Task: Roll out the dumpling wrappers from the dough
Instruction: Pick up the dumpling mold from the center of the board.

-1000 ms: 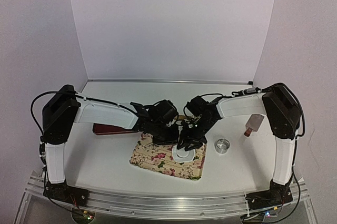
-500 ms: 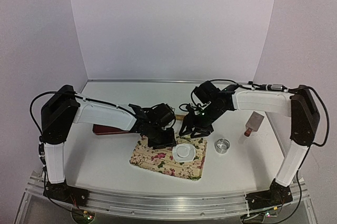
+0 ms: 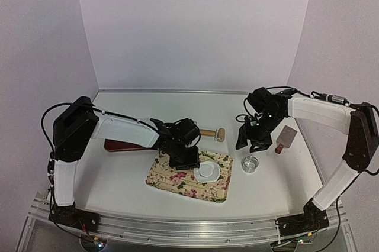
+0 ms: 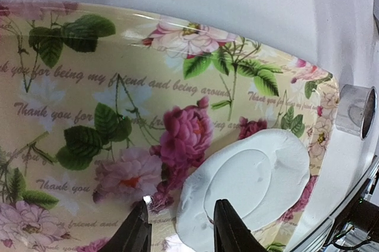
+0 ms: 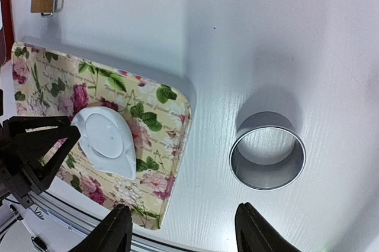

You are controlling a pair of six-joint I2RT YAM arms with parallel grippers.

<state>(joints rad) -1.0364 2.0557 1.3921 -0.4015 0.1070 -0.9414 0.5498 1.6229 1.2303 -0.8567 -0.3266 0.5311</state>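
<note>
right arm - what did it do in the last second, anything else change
The right gripper lifted off the dough and swung right, now open by the ring cutter. The left gripper stayed at the dough. Dough, floral tray and cutter unmoved.

Top camera looks down from behind; wrist views close (sharing the dough (image 3: 207,171)).

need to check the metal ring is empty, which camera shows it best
Right wrist: the metal ring sits whole and large, seen from above, bare table inside it. The top view shows the ring small beside the tray; the left wrist catches only its side at the right edge.
</note>
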